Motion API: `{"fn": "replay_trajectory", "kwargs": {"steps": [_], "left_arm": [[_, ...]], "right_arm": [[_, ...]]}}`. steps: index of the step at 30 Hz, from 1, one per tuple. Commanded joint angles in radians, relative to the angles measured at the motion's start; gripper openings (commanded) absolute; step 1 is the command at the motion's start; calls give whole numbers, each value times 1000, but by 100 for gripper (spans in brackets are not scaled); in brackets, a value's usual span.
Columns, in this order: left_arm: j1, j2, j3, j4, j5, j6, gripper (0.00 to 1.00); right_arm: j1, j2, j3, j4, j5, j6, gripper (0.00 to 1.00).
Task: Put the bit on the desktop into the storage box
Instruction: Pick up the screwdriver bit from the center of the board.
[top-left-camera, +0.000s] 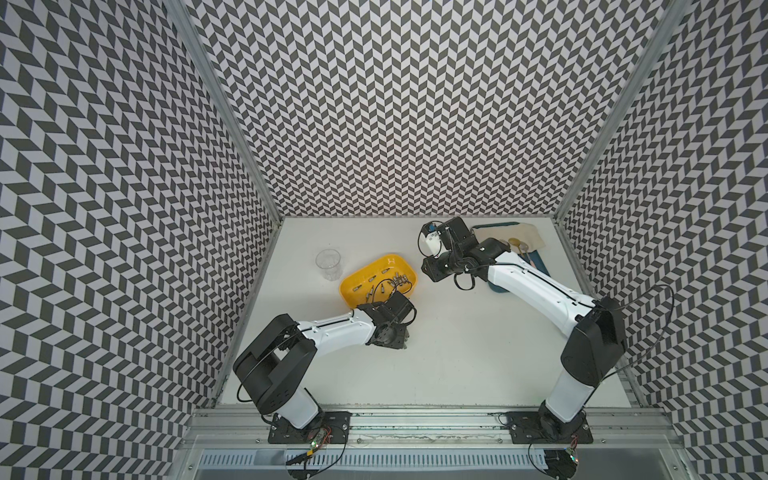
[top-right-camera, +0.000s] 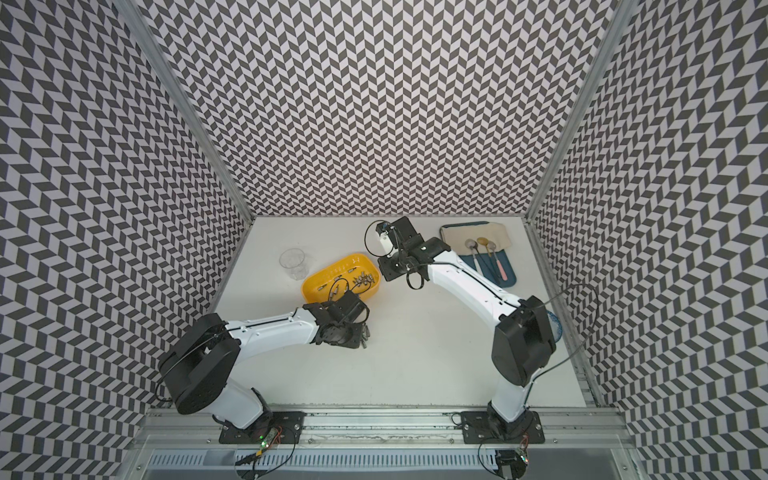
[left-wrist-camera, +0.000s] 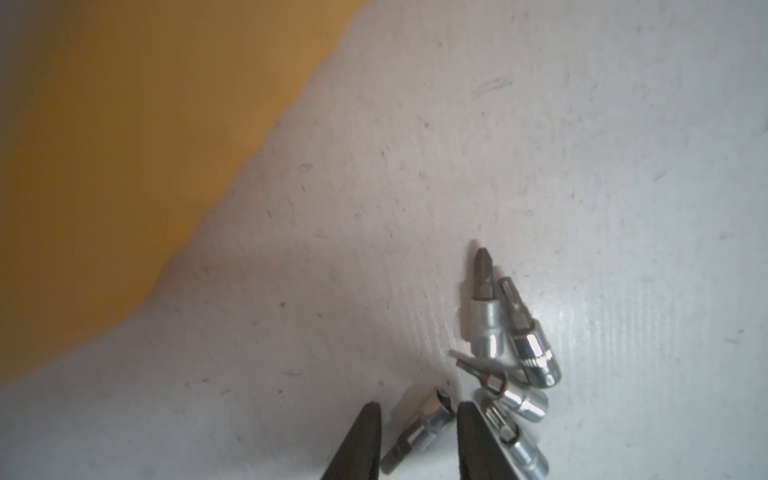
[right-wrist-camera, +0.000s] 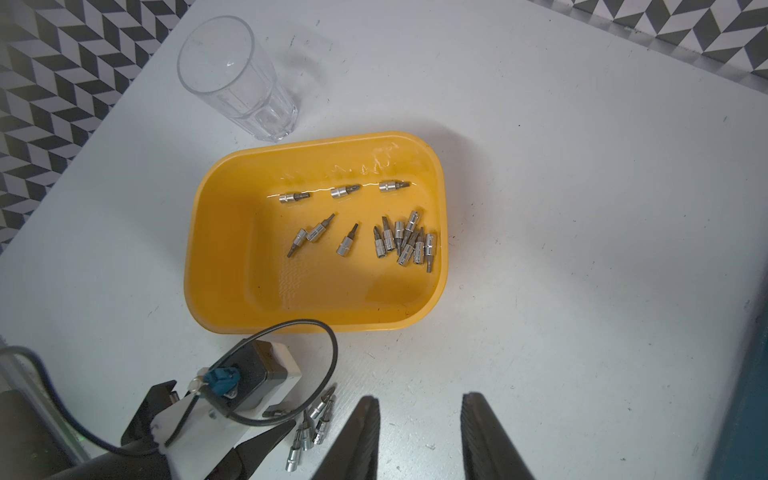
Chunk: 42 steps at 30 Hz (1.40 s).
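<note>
Several silver bits lie in a small heap on the white desktop, just in front of the yellow storage box. My left gripper is low over this heap, pointing down. Its dark fingertips straddle one bit that lies slanted between them, with a little gap still showing. The same heap shows in the right wrist view beside the left arm's camera. The storage box holds several bits. My right gripper hangs open and empty above bare desktop to the right of the box.
A clear glass cup stands left of the box near the patterned side wall. A blue tray with a cloth and spoons lies at the back right, partly behind the right arm. An aluminium rail runs along the front edge.
</note>
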<state>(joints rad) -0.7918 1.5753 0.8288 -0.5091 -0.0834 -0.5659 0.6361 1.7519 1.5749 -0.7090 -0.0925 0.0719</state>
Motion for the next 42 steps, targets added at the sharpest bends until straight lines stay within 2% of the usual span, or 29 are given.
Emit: {"fn": "replay_trajectory", "kwargs": {"steps": [1, 16, 25, 33, 37, 42], "left_arm": [[-7, -6, -14, -5, -5, -9, 33], [-25, 39, 0, -27, -20, -13, 23], [-38, 42, 48, -44, -21, -24, 0], [-35, -64, 177, -163, -43, -15, 0], [19, -102, 288, -264, -32, 23, 0], [141, -97, 363, -297, -10, 96, 0]], "right_arm": [[-4, -44, -19, 34, -18, -6, 37], [-3, -172, -246, 90, -73, 31, 37], [25, -290, -437, 163, -82, 78, 37], [40, -337, -520, 195, -89, 101, 37], [43, -336, -542, 211, -98, 110, 37], [56, -330, -542, 214, -105, 109, 37]]}}
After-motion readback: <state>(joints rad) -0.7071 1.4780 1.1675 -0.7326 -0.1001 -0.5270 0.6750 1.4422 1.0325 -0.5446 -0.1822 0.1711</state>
